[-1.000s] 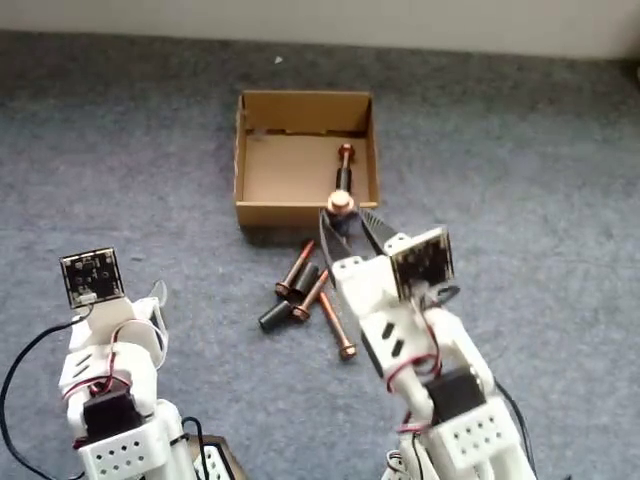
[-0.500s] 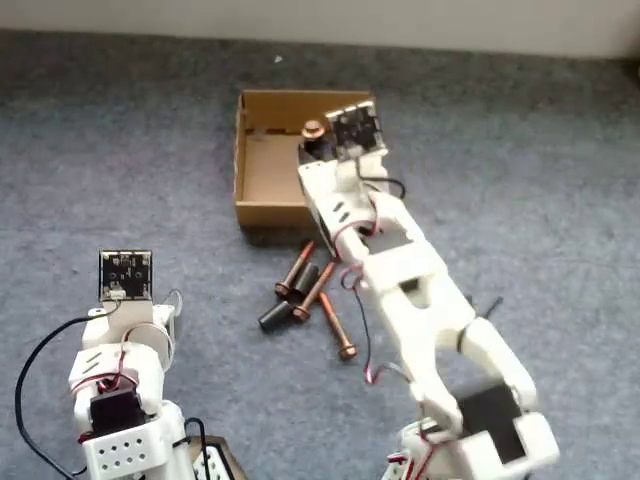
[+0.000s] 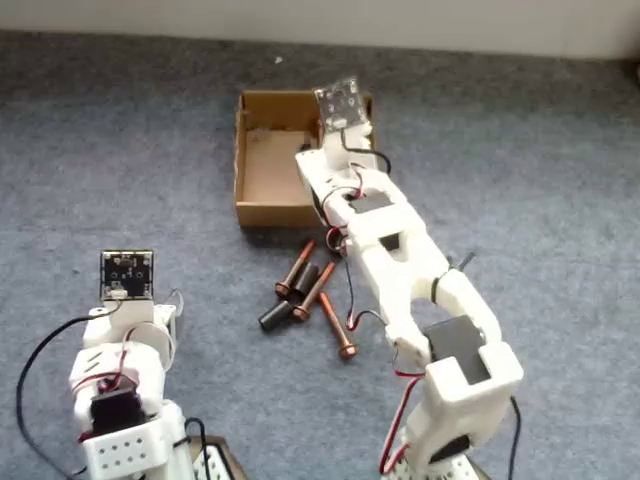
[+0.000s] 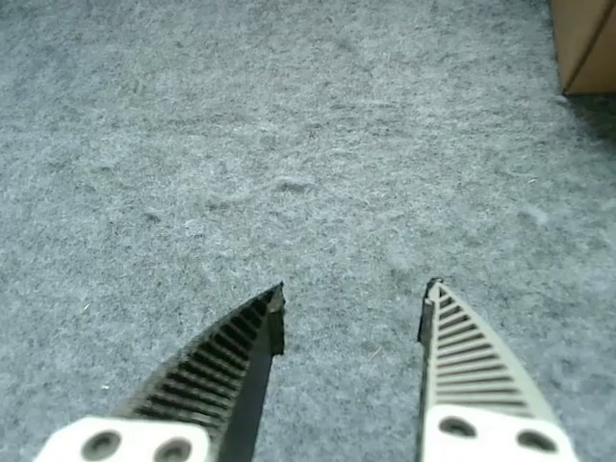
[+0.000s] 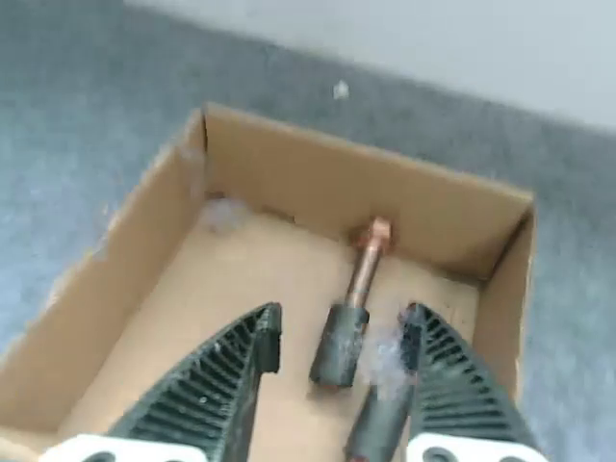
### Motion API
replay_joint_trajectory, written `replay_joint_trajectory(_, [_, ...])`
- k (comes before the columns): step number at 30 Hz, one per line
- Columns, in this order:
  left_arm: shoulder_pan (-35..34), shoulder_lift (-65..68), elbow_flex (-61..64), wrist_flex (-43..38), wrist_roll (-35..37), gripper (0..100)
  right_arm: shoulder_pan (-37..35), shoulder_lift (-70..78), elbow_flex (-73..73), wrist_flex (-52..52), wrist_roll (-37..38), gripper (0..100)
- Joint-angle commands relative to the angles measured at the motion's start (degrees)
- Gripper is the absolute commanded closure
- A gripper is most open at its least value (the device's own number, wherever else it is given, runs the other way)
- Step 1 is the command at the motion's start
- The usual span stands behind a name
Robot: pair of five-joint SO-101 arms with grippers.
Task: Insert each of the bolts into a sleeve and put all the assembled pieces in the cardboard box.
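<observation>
My right gripper (image 5: pixel 343 309) hangs open inside the cardboard box (image 5: pixel 289 168). An assembled piece (image 5: pixel 348 313), a copper bolt in a black sleeve, lies on the box floor between its fingers. A second black sleeve (image 5: pixel 377 428) rests against one finger (image 5: pixel 452 395), no longer clamped. From above, the right arm (image 3: pixel 385 235) stretches over the box (image 3: pixel 241 150). Loose copper bolts (image 3: pixel 337 325) and black sleeves (image 3: pixel 276 315) lie on the carpet just in front of the box. My left gripper (image 4: pixel 356 287) is open over bare carpet at the near left.
Grey carpet (image 3: pixel 140 150) covers the whole table. The left arm (image 3: pixel 115 360) stands well left of the loose parts. A corner of the box (image 4: pixel 587 43) shows far off in the left wrist view. A pale wall edge runs behind the box.
The right arm swung from in front of the box to over it, carrying a bolt-and-sleeve piece, and its gripper has opened inside the box. The left arm shifted slightly.
</observation>
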Motion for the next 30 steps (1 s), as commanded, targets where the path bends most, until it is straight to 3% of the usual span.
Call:
replay_joint_trajectory(1, [0.8,-0.2,1.0,-1.1,-0.5,75,0.7,-8.6,-2.2,8.8,0.3,80.4])
replay_joint_trajectory(12, [0.8,-0.2,1.0,-1.1,-0.5,75,0.7,-21.1,-2.2,43.2,-1.3,80.4])
replay_joint_trajectory(17, [0.8,-0.2,1.0,-1.1,-0.5,75,0.6,-19.7,-2.2,48.9,-11.8,80.4])
replay_joint_trajectory(30, [0.8,-0.2,1.1,-1.1,-0.5,75,-2.0,3.6,-12.9,48.8,-16.2,80.4])
